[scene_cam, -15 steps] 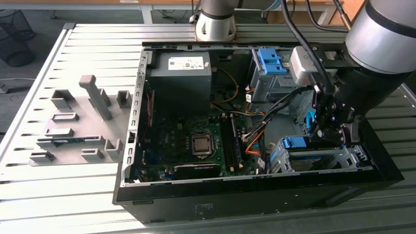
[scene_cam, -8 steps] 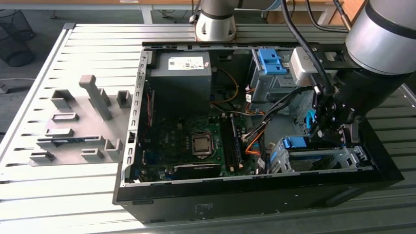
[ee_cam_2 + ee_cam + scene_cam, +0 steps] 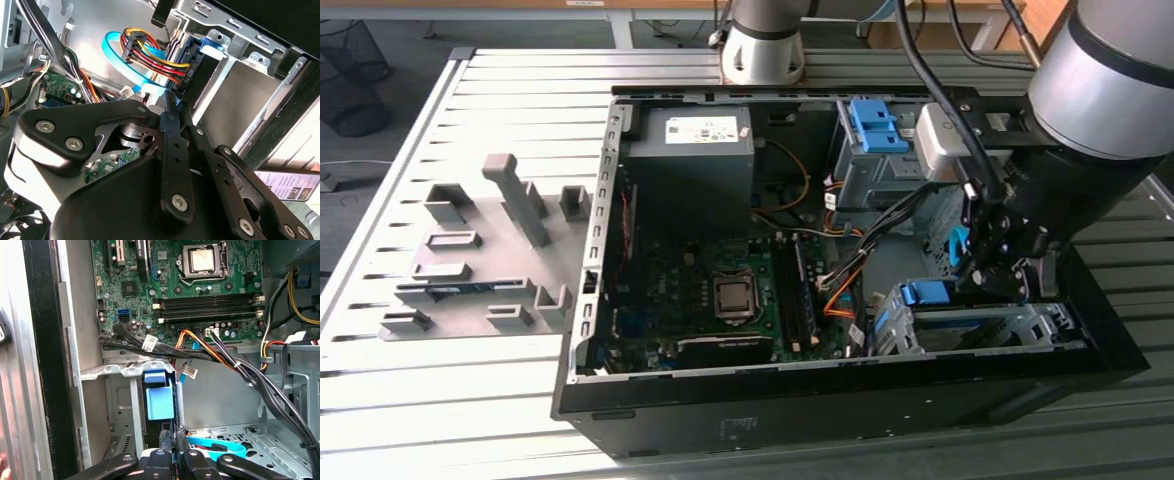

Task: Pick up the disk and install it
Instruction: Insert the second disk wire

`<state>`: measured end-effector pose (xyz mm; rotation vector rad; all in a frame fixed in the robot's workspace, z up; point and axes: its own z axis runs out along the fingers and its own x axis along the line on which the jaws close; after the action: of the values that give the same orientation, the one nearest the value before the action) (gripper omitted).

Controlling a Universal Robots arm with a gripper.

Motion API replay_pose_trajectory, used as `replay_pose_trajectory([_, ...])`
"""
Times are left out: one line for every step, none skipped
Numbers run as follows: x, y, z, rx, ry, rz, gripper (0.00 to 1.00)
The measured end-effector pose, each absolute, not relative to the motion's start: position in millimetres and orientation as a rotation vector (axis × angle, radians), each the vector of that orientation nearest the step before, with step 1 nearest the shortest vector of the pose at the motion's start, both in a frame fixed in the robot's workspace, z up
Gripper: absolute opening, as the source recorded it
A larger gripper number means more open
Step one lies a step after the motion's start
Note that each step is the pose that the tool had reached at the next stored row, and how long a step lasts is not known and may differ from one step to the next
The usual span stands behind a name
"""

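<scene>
On the exterior view's left, a grey fixture plate (image 3: 480, 270) with raised blocks lies on the slatted tabletop (image 3: 440, 410). Next comes the open computer case (image 3: 854, 395): a grey power supply (image 3: 691, 140) at its far end and the motherboard (image 3: 720, 295) with one uncovered processor in its socket below it. Further toward the exterior view's right are two drive cages — a far one carrying a bare blue bracket (image 3: 877, 125), and a near one (image 3: 987, 325) where the tool (image 3: 994, 280) hangs.

The disk (image 3: 159, 400) sits on edge in that near cage, its blue carrier frame facing the first wrist view, the metal cage wall just beside it. The tool's dark fingers (image 3: 170, 437) sit close together just behind the carrier, touching or nearly touching it; whether they pinch its edge or only press against it I cannot tell. In the second wrist view a bundle of red, yellow and black wires (image 3: 155, 57) and a light-blue data cable (image 3: 125, 60) reach the cage corner.

To my eye the disk is in its bay or nearly so — the work is seating it. Doing that well means keeping the carrier square to the cage rails, pushing along the slot rather than across it, and keeping the loose cables from being trapped.

Counted: one disk, one tool, two cages, one spare bracket, one power supply.
</scene>
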<state>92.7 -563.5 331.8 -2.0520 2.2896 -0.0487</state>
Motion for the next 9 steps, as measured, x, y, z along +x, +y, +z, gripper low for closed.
replay_pose_trajectory([92.7,-563.7,331.3,-2.052,2.29,-0.049,0.16])
replay_pose_trajectory([92.7,-563.9,330.8,-2.052,2.289,-0.049,0.16])
replay_pose_trajectory([92.7,-564.0,330.1,-2.052,2.289,-0.049,0.16])
replay_pose_trajectory([92.7,-564.1,329.4,-2.052,2.289,-0.049,0.16])
replay_pose_trajectory([92.7,-564.3,329.1,-2.052,2.29,-0.05,0.16])
replay_pose_trajectory([92.7,-564.3,329.0,-2.052,2.29,-0.05,0.16])
replay_pose_trajectory([92.7,-564.4,329.0,-2.052,2.29,-0.05,0.16])
replay_pose_trajectory([92.7,-564.4,328.9,-2.052,2.289,-0.05,0.16])
replay_pose_trajectory([92.7,-564.4,328.7,-2.052,2.289,-0.049,0.16])
